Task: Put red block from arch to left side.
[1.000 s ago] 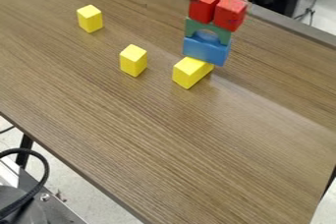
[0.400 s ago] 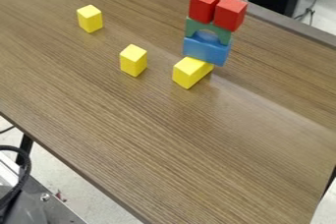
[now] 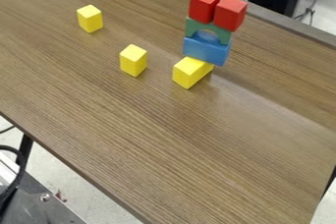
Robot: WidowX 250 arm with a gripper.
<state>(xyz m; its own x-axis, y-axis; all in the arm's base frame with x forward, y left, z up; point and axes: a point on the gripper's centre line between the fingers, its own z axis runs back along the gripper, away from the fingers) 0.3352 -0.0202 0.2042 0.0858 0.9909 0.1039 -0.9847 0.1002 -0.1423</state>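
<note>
Could not tell gripper open from closed, or near from far. Saw 2 red blocks (image 3: 204, 6) up on the arch (image 3: 192, 26), side by side. Seemed time to grab 1: needed to bring gripper just above, squeeze softly, lift.

One counter (image 3: 151, 134) carries seven building blocks in four colours: two of them are red blocks (image 3: 205, 6), one is a green arch (image 3: 194, 25), one is a blue block (image 3: 205, 50), and three are yellow blocks (image 3: 133, 61).
</note>
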